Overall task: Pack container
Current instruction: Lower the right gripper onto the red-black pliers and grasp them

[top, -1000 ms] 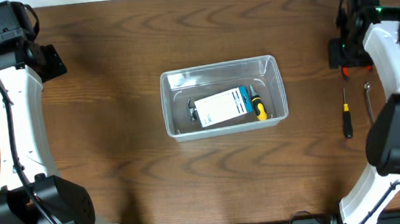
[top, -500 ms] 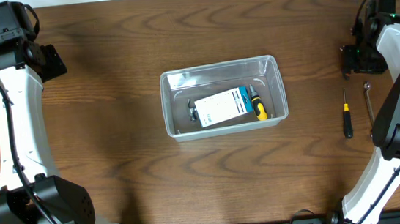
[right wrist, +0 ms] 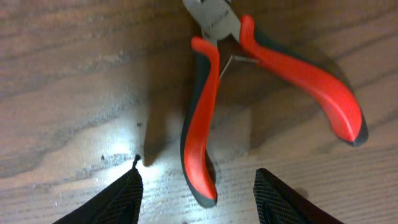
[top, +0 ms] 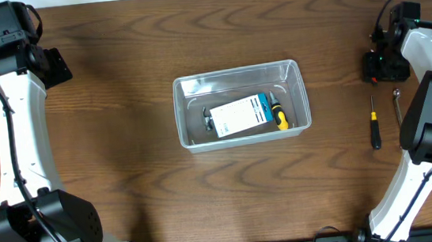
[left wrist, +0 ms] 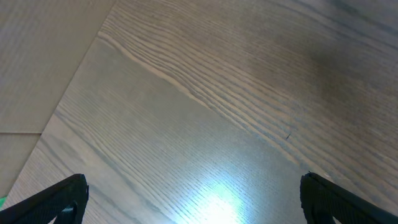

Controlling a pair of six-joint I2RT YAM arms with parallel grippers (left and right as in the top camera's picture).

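Observation:
The clear plastic container (top: 241, 103) stands mid-table and holds a white-and-blue box (top: 239, 115), a yellow-handled tool (top: 279, 116) and a small grey tool (top: 207, 119). My right gripper (top: 378, 66) is open at the far right, low over red-handled pliers (right wrist: 214, 118); in the right wrist view one pliers handle lies between the fingertips (right wrist: 118, 202), not gripped. My left gripper (top: 52, 65) is open and empty at the far left, over bare table (left wrist: 205, 124).
A black-handled screwdriver (top: 374, 128) and a small metal wrench (top: 397, 107) lie on the table just in front of my right gripper. The table's back edge runs close behind both grippers.
My right gripper shifted right, then back a little left, and settled over the pliers. The left arm and the container have not moved.

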